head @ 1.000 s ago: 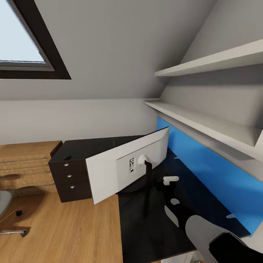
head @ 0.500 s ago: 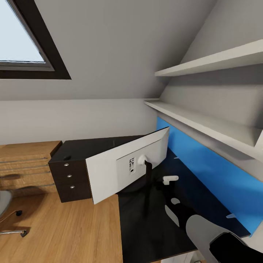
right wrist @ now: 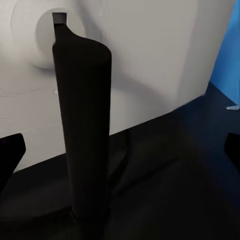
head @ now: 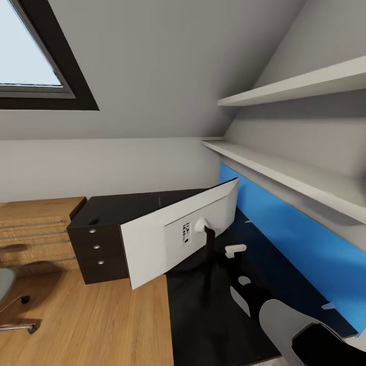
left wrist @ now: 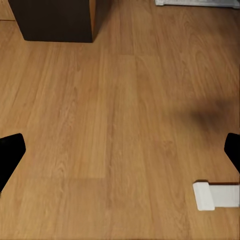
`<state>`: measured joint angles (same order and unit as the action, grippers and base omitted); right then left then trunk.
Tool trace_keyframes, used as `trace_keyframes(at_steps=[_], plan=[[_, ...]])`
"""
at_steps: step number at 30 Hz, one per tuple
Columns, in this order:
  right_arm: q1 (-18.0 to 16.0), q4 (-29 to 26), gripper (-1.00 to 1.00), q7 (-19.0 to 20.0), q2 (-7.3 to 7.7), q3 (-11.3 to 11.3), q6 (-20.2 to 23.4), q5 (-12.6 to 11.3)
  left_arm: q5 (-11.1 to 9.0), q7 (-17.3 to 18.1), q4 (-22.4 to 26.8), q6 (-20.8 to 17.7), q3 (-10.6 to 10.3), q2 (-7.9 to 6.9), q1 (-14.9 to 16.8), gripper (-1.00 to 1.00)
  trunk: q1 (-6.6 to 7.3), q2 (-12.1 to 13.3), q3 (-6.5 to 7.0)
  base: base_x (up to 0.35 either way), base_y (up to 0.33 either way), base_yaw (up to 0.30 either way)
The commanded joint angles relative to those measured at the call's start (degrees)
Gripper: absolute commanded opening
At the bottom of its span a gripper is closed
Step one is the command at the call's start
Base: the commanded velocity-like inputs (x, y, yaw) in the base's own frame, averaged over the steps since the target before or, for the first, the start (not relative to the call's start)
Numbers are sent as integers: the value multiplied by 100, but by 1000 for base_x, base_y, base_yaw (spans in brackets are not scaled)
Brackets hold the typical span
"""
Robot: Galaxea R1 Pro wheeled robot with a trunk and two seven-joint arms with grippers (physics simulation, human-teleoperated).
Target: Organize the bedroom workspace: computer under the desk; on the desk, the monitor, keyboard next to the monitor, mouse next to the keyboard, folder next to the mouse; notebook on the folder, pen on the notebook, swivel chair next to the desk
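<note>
The monitor (head: 173, 231) stands on the black desk (head: 213, 325), with its white back turned toward the robot and its thin black stand (right wrist: 82, 135) going down to the desk top. It hangs a bit over the desk's edge on the floor side, above the wood floor (head: 91, 320).

The right gripper (right wrist: 120, 150) is right behind the stand. Its two black tips sit far apart at the sides of the right wrist view, so it is wide open and holds nothing. The stand is between them, closer to one side than the other.

The left gripper (left wrist: 120, 150) points down at the floor. Its tips are far apart too, so it is open and empty.

What could go wrong? The monitor is tall, wide and on a thin leg. If the right gripper bumps the stand or pushes it, the monitor may tip or slide further off the edge and fall to the floor. If it closes off-center, the stand may twist, and the wide screen may swing into the blue wall panel (head: 300, 244) or the low shelf (head: 284, 175).

A bit of the grey chair (head: 6, 284) shows at the far left, well apart from the desk.
</note>
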<state>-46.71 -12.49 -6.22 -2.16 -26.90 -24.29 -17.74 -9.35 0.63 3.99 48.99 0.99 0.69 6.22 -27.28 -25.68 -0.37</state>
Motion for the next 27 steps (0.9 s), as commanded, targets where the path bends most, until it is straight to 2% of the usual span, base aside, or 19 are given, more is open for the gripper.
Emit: trace_keyframes(at_steps=[1,27], plan=[[-5,7,100,-29,0,-50,-20,-40,-14,7,-4,14,6,1,2,100,-4,-5,-4,205,116,0],[-5,19,100,-30,8,-45,-23,-38,-14,2,-4,22,6,1,2,100,-4,-5,-4,87,15,0]])
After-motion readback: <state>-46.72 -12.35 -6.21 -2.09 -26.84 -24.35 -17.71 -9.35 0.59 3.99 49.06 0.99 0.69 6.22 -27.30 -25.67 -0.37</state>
